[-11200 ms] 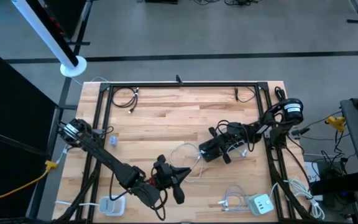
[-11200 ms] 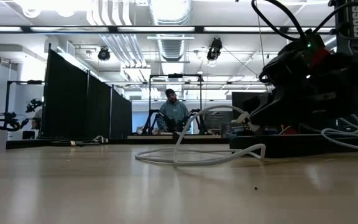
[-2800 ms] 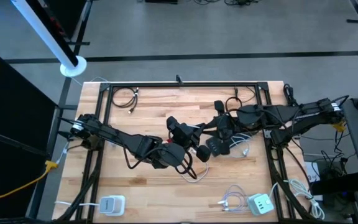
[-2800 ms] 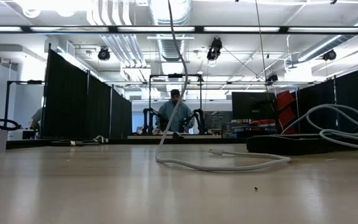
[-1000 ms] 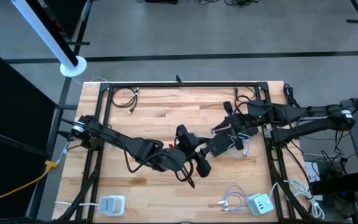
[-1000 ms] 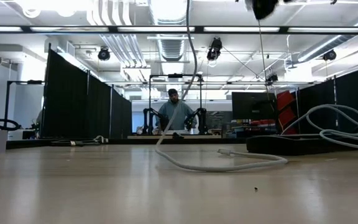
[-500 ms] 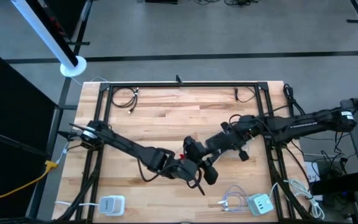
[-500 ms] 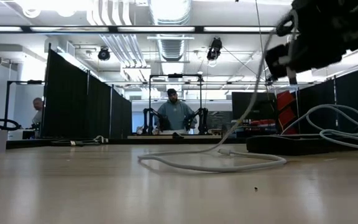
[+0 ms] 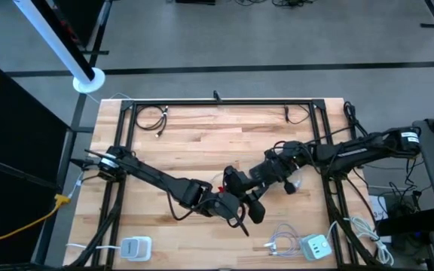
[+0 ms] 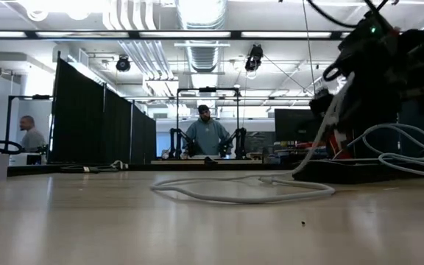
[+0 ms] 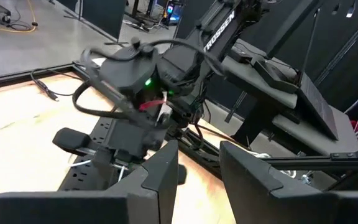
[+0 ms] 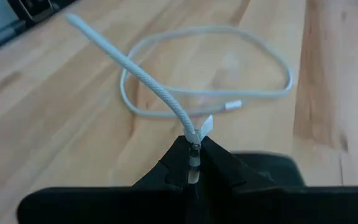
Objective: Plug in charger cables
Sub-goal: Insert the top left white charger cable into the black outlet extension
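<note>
— How far along is the plugging?

— Barely begun, by my reading. The right gripper [image 12: 192, 163] is clamped on one end of a white cable [image 12: 166, 99], near the middle of the tabletop [image 9: 194, 139], toward its right edge. The rest of that cable lies in a loose loop on the wood, its other plug [image 12: 234, 105] resting free.

— And the left arm?

— The left gripper [image 11: 197, 171] sits just beside the right one, a little nearer the front edge. Its fingers [image 11: 160, 174] stand apart with nothing visible between them, facing the right arm's own black gripper.

— Anything seated in a socket yet?

— I can't see a plug in any socket. A black cable [image 9: 151, 118] still lies coiled near the back left corner, another [image 9: 297, 115] near the back right corner, and a white bundle [image 9: 277, 242] rests at the front edge beside a white charger block [image 9: 316, 245]. A second block [image 9: 134, 247] sits toward the front left corner.

— So what's left?

— Nearly everything, I'd judge — the held plug must still reach a port, then the other cables follow.
</note>
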`<state>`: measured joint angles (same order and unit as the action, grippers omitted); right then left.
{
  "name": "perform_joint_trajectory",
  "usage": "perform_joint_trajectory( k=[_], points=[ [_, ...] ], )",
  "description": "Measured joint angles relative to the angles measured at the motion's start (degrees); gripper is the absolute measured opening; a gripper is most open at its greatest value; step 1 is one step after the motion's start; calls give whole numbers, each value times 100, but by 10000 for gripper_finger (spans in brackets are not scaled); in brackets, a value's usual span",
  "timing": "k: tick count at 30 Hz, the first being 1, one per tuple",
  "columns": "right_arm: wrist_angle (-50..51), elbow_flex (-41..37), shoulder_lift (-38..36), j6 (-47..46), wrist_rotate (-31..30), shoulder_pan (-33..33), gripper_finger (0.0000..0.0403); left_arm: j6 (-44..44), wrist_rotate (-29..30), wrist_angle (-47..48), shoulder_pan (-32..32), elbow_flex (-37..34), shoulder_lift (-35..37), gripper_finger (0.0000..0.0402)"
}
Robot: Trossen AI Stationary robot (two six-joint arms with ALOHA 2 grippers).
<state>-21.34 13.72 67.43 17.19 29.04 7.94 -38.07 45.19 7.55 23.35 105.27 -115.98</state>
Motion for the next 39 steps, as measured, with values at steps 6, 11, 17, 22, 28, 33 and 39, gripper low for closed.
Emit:
perform_joint_trajectory(
  k=[6, 11, 17, 22, 28, 33, 39],
  points=[
    [-261, 4, 298, 144, 13, 12, 12, -71, -3, 13, -2, 0, 0, 108],
    [-461, 14, 552, 295, 65, 162, 12, -146, -3, 39, -2, 0, 9, 104],
    [-536, 13, 621, 313, 264, 417, 12, -196, -2, 50, -2, 0, 9, 104],
    [-448, 11, 576, 309, 421, 492, 12, -212, -2, 63, -2, 0, 9, 103],
    [-406, 4, 587, 353, 699, 485, 12, -212, 0, 122, -4, 0, 11, 102],
    [-427, 4, 587, 498, 695, 485, 12, -212, 0, 129, -7, 0, 11, 102],
    [-435, 4, 587, 542, 686, 496, 12, -218, 2, 129, -11, 0, 11, 102]
  ],
)
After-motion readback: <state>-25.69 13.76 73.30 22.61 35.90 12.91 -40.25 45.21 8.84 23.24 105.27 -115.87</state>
